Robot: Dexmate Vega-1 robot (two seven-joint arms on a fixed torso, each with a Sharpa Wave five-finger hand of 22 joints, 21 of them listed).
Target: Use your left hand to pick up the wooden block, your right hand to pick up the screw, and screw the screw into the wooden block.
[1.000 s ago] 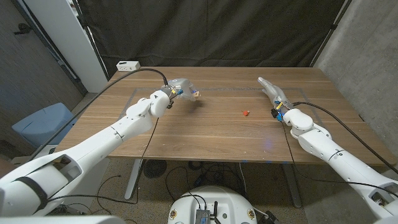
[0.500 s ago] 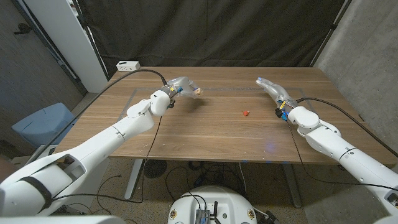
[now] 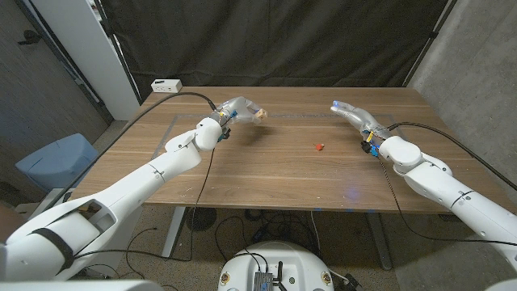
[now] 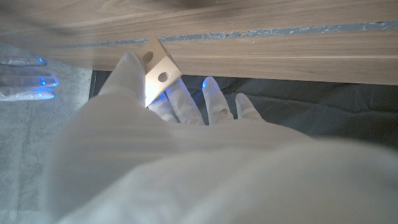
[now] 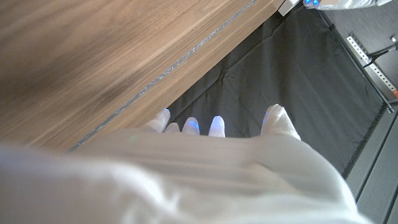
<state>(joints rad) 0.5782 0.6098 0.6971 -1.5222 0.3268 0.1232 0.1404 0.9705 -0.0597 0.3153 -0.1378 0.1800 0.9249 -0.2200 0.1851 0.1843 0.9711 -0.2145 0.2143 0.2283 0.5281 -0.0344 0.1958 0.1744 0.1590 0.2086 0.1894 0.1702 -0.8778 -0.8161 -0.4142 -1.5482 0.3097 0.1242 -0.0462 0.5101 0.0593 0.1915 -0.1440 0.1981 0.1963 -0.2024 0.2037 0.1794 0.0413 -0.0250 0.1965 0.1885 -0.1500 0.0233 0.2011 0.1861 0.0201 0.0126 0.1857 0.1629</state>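
My left hand point(image 3: 239, 107) holds the small pale wooden block point(image 3: 258, 114) off the table over its far left part. In the left wrist view the block point(image 4: 158, 70), with two round holes in its face, sits between the thumb and the fingers point(image 4: 211, 102). The small red screw point(image 3: 319, 147) lies on the table right of the middle, with nothing touching it. My right hand point(image 3: 352, 114) hangs in the air beyond and to the right of the screw, fingers stretched out and nothing in them. Its back point(image 5: 186, 168) shows in the right wrist view above the table.
A white box point(image 3: 166, 84) stands on the table's far left corner. A thin pale line point(image 3: 299, 115) runs across the far part of the tabletop. Off the table's left side stands a blue bin point(image 3: 56, 160). A black curtain hangs behind the table.
The left hand has carried the block a little up and to the right. The right hand has risen and drawn slightly away from me; the screw has not moved.
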